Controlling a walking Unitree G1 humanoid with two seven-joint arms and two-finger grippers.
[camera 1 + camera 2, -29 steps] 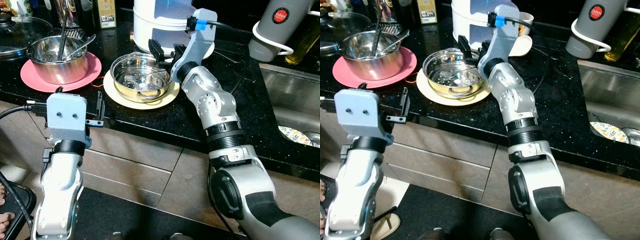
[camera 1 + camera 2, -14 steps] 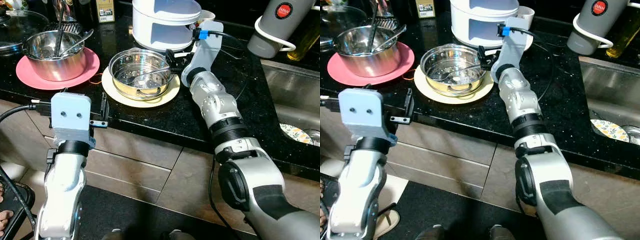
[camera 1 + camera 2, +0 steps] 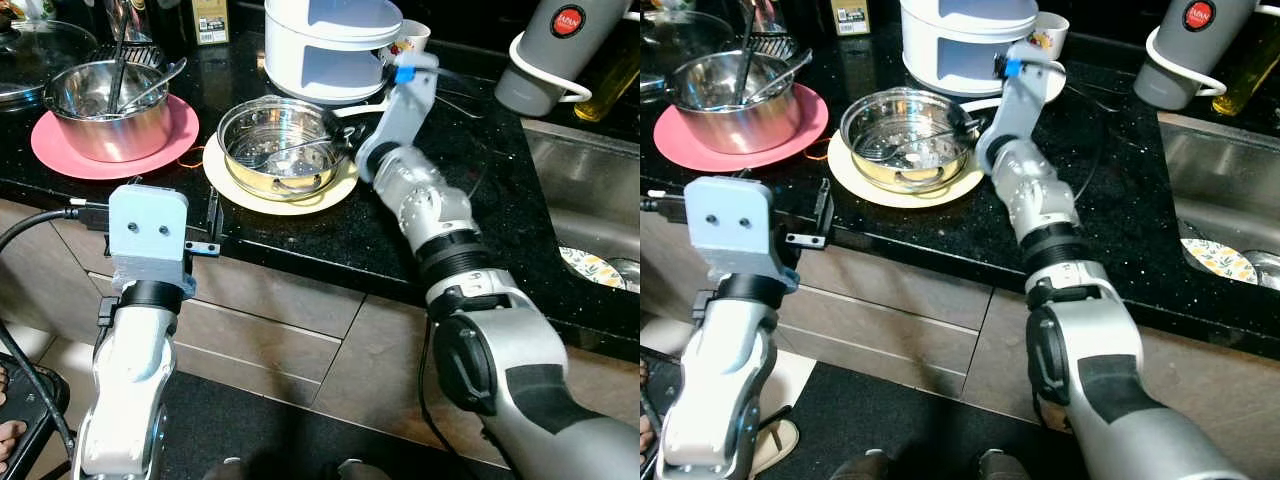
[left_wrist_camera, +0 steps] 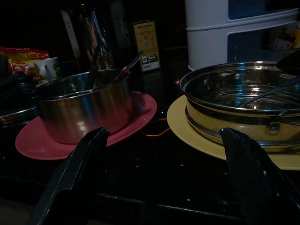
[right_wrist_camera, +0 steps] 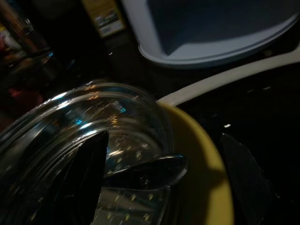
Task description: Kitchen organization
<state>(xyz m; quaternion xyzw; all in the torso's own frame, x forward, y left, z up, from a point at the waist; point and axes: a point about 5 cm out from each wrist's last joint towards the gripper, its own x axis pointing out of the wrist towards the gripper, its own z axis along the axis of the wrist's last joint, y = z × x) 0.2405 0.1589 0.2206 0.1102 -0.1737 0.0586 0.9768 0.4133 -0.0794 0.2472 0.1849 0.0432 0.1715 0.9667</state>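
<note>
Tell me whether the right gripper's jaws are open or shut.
Open. The right gripper has its jaws spread, one inside the steamer pot near a spoon handle, one outside its rim.

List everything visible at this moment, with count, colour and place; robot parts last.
Steel pot: one, silver, on the pink plate, utensils inside.
Pink plate: one, counter far left.
Steamer pan: one, silver, on the yellow plate, a spoon inside.
Yellow plate: one, counter centre.
White container: one, behind the steamer pan.
Grey flask: one, by the sink.
Sink: one, steel, far right.
Patterned dish: one, in the sink.
Left end effector: open, at the counter edge.
Right end effector: open, at the steamer pan's rim.
</note>
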